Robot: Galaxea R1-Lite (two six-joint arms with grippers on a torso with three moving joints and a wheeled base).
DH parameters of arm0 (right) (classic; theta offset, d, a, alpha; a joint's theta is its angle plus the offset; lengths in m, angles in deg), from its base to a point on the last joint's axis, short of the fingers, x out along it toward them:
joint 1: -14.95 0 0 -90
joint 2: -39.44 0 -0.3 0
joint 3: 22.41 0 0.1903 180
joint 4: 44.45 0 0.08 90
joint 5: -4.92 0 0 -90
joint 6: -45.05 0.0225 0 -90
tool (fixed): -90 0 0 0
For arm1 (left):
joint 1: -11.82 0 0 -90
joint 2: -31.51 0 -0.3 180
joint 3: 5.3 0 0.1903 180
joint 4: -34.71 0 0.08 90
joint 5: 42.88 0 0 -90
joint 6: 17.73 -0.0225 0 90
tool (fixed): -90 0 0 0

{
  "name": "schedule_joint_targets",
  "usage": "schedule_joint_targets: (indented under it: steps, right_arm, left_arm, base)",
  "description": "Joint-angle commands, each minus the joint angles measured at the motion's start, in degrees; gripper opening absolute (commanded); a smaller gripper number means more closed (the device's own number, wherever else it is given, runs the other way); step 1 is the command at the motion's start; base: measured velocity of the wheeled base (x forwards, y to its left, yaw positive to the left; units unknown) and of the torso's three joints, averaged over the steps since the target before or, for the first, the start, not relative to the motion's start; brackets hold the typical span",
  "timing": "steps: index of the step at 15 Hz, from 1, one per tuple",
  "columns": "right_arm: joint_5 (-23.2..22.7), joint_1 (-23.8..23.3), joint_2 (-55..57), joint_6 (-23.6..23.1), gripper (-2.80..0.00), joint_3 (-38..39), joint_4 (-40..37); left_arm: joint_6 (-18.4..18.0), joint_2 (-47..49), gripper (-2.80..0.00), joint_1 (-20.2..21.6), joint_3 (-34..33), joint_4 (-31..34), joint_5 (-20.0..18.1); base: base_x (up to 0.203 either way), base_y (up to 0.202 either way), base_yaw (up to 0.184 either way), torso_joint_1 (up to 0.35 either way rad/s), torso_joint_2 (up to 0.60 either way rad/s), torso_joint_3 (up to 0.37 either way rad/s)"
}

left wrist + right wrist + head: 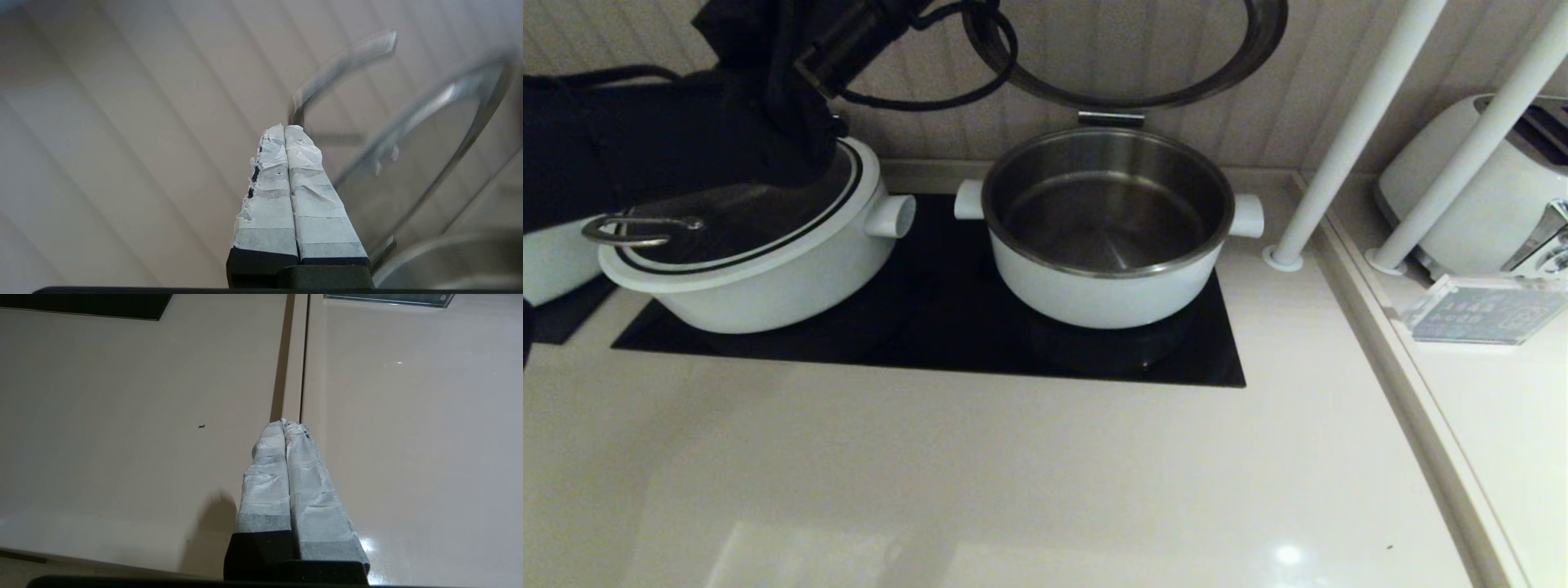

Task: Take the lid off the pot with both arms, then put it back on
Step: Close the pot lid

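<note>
I see 2 white round pots on the black glass hob at the back of the beige counter. The white steel-lined pot nearer the back right corner (1107, 233) stands uncovered. Its round glass lid with a steel rim (1127, 53) hangs above it against the back wall, tilted nearly upright; what holds it up I cannot make out in the head view. The white pot toward the back left corner (768, 253) has its dark lid on, and my left arm crosses above it.

In the left wrist view the left gripper (284, 130) has its taped fingers pressed together with nothing between them. The tips sit close to the lid's steel loop handle (339, 69), possibly touching it, but that part is smeared. The right gripper (288, 424) is also clenched on nothing and hovers low over bare counter near the seam at the right edge, well apart from the pots.

My call: lid is off, but the lift half doesn't look done yet. Putting it back on the uncovered pot is left too.
</note>
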Motion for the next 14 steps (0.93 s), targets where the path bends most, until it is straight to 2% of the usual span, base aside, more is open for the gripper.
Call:
schedule_joint_targets:
  steps: [1, 4, 9, 14]
  right_arm:
    - [0.0, -0.3, 0.0, 0.0, -2.80, 0.0, 0.0]
    - [0.0, -0.4, 0.0, 0.1, -2.80, 0.0, 0.0]
    - [0.0, -0.4, 0.0, 0.0, -2.80, 0.0, 0.0]
    - [0.0, -0.4, 0.0, 0.0, -2.80, 0.0, 0.0]
  left_arm:
    - [-0.4, 5.8, -2.80, 0.3, 0.1, -0.6, -0.1]
    - [-0.6, 7.9, -2.80, 0.4, 0.1, -0.8, -0.2]
    - [-0.5, 6.3, -2.80, 0.4, 0.0, -0.3, -0.2]
    - [-0.8, 3.1, -2.80, 0.3, 0.0, 4.4, -0.1]
  base:
    - [0.000, 0.000, 0.000, 0.000, 0.00, 0.000]
    - [0.000, 0.000, 0.000, 0.000, 0.00, 0.000]
    - [0.000, 0.000, 0.000, 0.000, 0.00, 0.000]
    - [0.000, 0.000, 0.000, 0.000, 0.00, 0.000]
